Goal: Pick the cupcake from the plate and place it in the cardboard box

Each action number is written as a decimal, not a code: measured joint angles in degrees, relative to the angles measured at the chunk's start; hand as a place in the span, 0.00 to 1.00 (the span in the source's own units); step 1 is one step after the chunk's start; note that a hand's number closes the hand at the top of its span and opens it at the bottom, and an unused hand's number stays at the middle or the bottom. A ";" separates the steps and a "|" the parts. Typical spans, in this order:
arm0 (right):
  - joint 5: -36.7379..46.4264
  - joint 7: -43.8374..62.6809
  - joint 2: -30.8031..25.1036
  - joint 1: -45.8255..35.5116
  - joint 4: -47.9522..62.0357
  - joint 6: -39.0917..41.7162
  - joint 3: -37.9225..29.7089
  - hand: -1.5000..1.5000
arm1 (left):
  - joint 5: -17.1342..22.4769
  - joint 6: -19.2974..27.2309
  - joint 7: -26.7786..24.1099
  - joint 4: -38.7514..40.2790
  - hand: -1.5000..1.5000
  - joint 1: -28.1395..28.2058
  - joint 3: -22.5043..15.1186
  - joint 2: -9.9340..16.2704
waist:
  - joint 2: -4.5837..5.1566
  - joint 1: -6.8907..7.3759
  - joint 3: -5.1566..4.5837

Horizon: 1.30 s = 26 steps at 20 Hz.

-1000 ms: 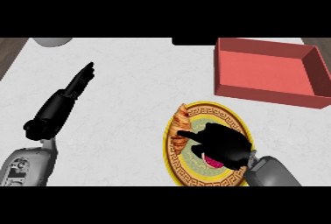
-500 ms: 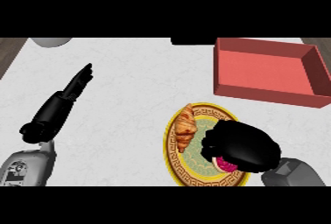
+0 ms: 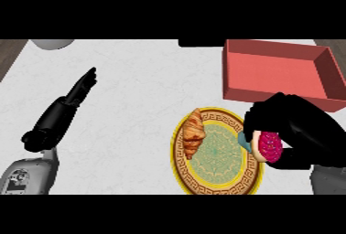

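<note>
Right black hand [image 3: 297, 130] curled round the cupcake with pink frosting and pale blue wrapper [image 3: 266, 146], clamped on it at the right edge of the round yellow plate with a gold-and-brown key-pattern rim [image 3: 181, 173]. Cupcake tipped on its side, frosting facing the camera, mostly in plain view. Cannot tell whether lifted clear of the plate or touching it.

Handling call: light, soft, crushable. Frosting likely to smear, paper wrapper thin and pliable. Best held round the wrapper sides, below the frosting, not on top. Current grip seems to wrap the sides, but contact points hidden.

Golden-brown croissant [image 3: 193, 134] lying along the plate's left side, flaky-looking, elongated, apart from the cupcake. Not part of the job; leave alone.

Open reddish-pink cardboard box [image 3: 233, 73] just beyond the plate, toward upper right, rectangular, upright flat walls, interior showing nothing inside. Near wall close to the back of the right hand, so needs a lift over the wall before lowering in.

Left black hand [image 3: 82, 86] at the view's left, fingers straight and together, pointing away, resting over the white marbled counter top [image 3: 135, 77]. Holding nothing.

Pale grey rounded object [image 3: 52, 43] at the far left counter edge, cut off, not identifiable.
</note>
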 measured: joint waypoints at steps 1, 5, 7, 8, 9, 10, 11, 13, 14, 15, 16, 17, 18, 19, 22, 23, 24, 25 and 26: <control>-0.99 2.49 0.99 -1.46 0.67 0.54 -1.82 1.00 | 0.18 -0.07 0.39 -0.03 0.50 -0.34 0.02 -0.10 | 0.03 0.12 0.00; -4.14 10.16 2.17 -8.29 4.88 1.91 -9.13 1.00 | -0.43 -0.06 -0.13 0.04 0.50 0.29 -0.70 -0.55 | 0.12 0.57 0.00; -5.08 12.74 1.76 -12.95 9.12 1.71 -12.33 1.00 | -0.66 -0.07 -0.37 0.03 0.50 0.11 -0.73 -0.50 | 0.20 0.84 0.01; -5.33 13.79 1.41 -15.31 11.56 1.48 -13.57 1.00 | -0.45 -0.30 -0.06 -0.04 0.50 -0.21 -0.68 -0.51 | 0.22 0.94 0.01; -5.43 14.81 0.76 -17.94 14.27 1.45 -14.65 1.00 | -0.59 -0.17 0.18 0.21 0.50 -0.79 -0.75 -0.68 | 0.26 1.03 0.02; -5.58 15.24 -0.16 -20.05 16.87 1.23 -15.86 1.00 | -0.44 -0.53 -0.45 0.03 0.50 -0.06 -0.54 -0.35 | 0.28 1.17 0.01; -5.65 15.45 -1.04 -22.13 19.72 0.93 -16.80 1.00 | -0.71 -0.30 -0.42 -0.30 0.50 0.27 -0.91 -0.76 | 0.29 1.24 0.02; -4.20 13.07 -3.67 -24.64 25.79 -1.60 -17.92 1.00 | -0.44 -0.85 -1.01 0.55 0.50 -0.18 -0.30 -0.19 | 0.41 1.40 0.02; -2.99 12.60 -4.71 -26.22 28.45 -2.56 -17.64 1.00 | -0.61 -0.69 -1.05 1.05 0.50 -0.57 -0.39 -0.43 | 0.46 1.44 0.04; -1.98 11.70 -6.10 -27.69 31.56 -3.17 -17.52 1.00 | -0.83 -0.63 -1.01 0.80 0.50 -0.41 -0.54 -0.48 | 0.50 1.61 0.03; -1.01 10.62 -7.30 -28.91 34.60 -3.62 -17.15 1.00 | -0.49 -0.98 -1.08 1.12 0.50 -0.92 -0.18 -0.21 | 0.55 1.70 0.03; -0.19 8.68 -8.87 -28.56 36.76 -3.78 -16.79 1.00 | -0.22 -1.32 -1.28 1.47 0.50 -1.17 0.22 0.15 | 0.58 1.66 0.02; 1.04 8.15 -9.99 -29.61 39.61 -3.81 -16.13 1.00 | -0.54 -1.22 -1.89 1.56 0.50 -0.74 -0.10 -0.04 | 0.67 1.93 0.04; 2.11 7.90 -11.22 -30.67 42.25 -2.97 -15.35 1.00 | -0.50 -1.35 -1.89 1.88 0.50 -1.06 -0.17 -0.11 | 0.77 2.11 0.03; 4.80 5.05 -14.62 -32.70 50.77 -1.61 -13.43 1.00 | -0.57 -1.36 -1.55 1.76 0.50 -1.83 -0.40 -0.37 | 0.98 2.62 0.04; 5.48 3.62 -15.90 -33.48 53.53 -1.18 -12.97 1.00 | -0.63 -1.35 -1.78 2.10 0.50 -2.01 -0.28 -0.31 | 1.00 2.61 0.06; 6.41 2.35 -16.75 -34.42 56.44 -1.29 -12.31 1.00 | -0.66 -1.45 -2.12 2.40 0.50 -2.03 -0.33 -0.32 | 1.06 2.76 0.06; 7.14 0.70 -17.84 -35.10 59.34 -1.38 -11.88 1.00 | -0.75 -1.42 -2.19 2.32 0.50 -2.01 -0.41 -0.38 | 1.09 2.87 0.07; 8.13 -0.58 -18.52 -35.94 61.81 -1.37 -11.02 1.00 | -0.75 -1.46 -1.88 2.55 0.50 -2.51 -0.33 -0.35 | 1.10 2.90 0.08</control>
